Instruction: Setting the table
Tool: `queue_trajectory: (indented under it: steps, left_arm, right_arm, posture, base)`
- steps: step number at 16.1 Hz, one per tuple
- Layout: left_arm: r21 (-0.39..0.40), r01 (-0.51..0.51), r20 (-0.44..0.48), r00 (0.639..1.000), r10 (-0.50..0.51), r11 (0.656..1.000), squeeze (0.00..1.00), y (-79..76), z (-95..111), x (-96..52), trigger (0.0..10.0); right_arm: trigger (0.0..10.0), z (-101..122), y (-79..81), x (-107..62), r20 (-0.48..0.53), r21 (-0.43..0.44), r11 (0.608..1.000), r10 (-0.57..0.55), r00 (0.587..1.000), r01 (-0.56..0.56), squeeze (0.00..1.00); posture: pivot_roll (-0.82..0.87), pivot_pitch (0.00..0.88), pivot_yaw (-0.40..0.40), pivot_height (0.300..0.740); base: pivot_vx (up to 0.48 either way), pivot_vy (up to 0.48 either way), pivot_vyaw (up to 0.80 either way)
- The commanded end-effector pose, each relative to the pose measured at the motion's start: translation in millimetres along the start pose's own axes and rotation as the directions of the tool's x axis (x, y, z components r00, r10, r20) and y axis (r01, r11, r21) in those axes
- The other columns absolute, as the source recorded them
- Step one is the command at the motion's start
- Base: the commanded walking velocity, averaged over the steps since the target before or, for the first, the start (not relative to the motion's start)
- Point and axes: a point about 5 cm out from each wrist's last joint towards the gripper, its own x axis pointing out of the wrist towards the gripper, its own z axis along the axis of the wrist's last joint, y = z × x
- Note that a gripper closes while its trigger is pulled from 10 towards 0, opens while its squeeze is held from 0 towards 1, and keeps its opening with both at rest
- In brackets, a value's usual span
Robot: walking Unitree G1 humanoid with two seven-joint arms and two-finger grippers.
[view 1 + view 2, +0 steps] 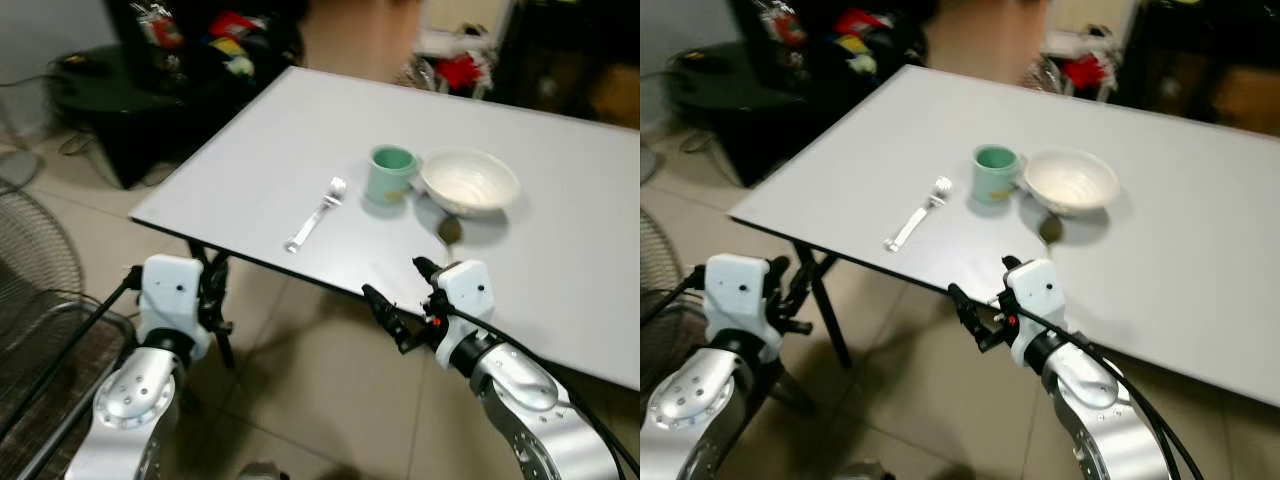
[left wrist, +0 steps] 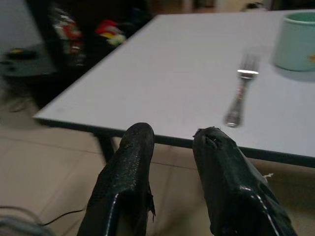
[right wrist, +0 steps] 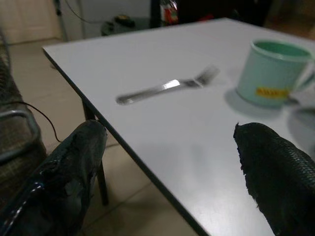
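On the white table [image 1: 270,150] a silver fork [image 1: 316,215] lies near the front edge. Behind it to the right stand a mint-green mug [image 1: 390,174] and a white bowl [image 1: 470,181], side by side. A small dark spoon-like piece [image 1: 450,230] lies in front of the bowl. My right gripper [image 1: 405,293] hovers at the table's front edge, open wide, pointing toward the fork [image 3: 167,87] and mug [image 3: 273,73]. My left gripper [image 1: 214,298] hovers just in front of the table's front-left corner, its fingers [image 2: 133,162] a narrow gap apart and holding nothing, with the fork [image 2: 241,93] ahead of it.
Black folding table legs [image 1: 220,335] stand just beside my left gripper. A fan grille [image 1: 35,250] and a wire frame [image 1: 55,350] are at my left. Dark furniture with colourful clutter [image 1: 190,50] stands beyond the table's left side. Tiled floor lies below.
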Motion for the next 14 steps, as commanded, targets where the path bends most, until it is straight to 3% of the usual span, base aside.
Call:
queue_trajectory:
  steps: [1, 3, 4, 7, 8, 14]
  left_arm:
    - [-0.005, 0.016, 0.015, 1.0, -0.016, 1.0, 0.0, -3.1, 3.0, -0.6, 10.0]
    - [-0.007, -0.02, -0.029, 0.999, 0.02, 1.0, 0.0, 0.6, -7.0, 0.7, 10.0]
    - [-0.07, -0.007, -0.022, 1.0, 0.005, 0.998, 0.0, -3.2, -5.1, 1.4, 10.0]
    - [-0.049, 0.014, -0.017, 1.0, -0.015, 0.999, 0.0, -7.0, -5.5, 3.6, 10.0]
    - [-0.089, -0.018, -0.021, 1.0, 0.016, 0.996, 0.0, -3.9, -4.5, 8.0, 10.0]
    - [-0.032, 0.007, -0.01, 1.0, -0.007, 0.999, 0.0, -7.0, -4.0, 9.3, 10.0]
  right_arm:
    - [10.0, 2.2, -4.2, -4.6, -0.004, 0.005, 1.0, -0.024, 1.0, 0.024, 0.0]
    - [10.0, 2.0, -0.3, -3.4, -0.001, 0.001, 1.0, -0.005, 1.0, 0.005, 0.0]
    - [10.0, 5.8, 2.4, -4.1, 0.017, 0.014, 1.0, 0.02, 1.0, -0.02, 0.0]
    - [10.0, 7.2, 3.1, 3.0, 0.031, 0.024, 0.999, 0.024, 0.999, -0.024, 0.0]
    - [10.0, 8.8, 4.6, 6.0, 0.031, 0.017, 1.0, 0.024, 0.999, -0.024, 0.0]
    - [10.0, 2.2, -4.4, 1.4, -0.011, 0.038, 0.999, -0.025, 1.0, 0.025, 0.0]
  posture:
    - [0.05, 0.0, 0.029, 0.74]
    - [0.04, 0.0, 0.049, 0.74]
    - [0.04, 0.0, 0.046, 0.74]
    - [0.05, 0.0, 0.034, 0.74]
    - [0.03, 0.0, 0.052, 0.74]
    - [0.03, 0.0, 0.026, 0.74]
  base:
    - [0.0, 0.0, 0.8]
    - [0.0, 0.0, 0.8]
    - [0.0, 0.0, 0.8]
    - [0.0, 0.0, 0.8]
    - [0.0, 0.0, 0.8]
    - [0.0, 0.0, 0.8]
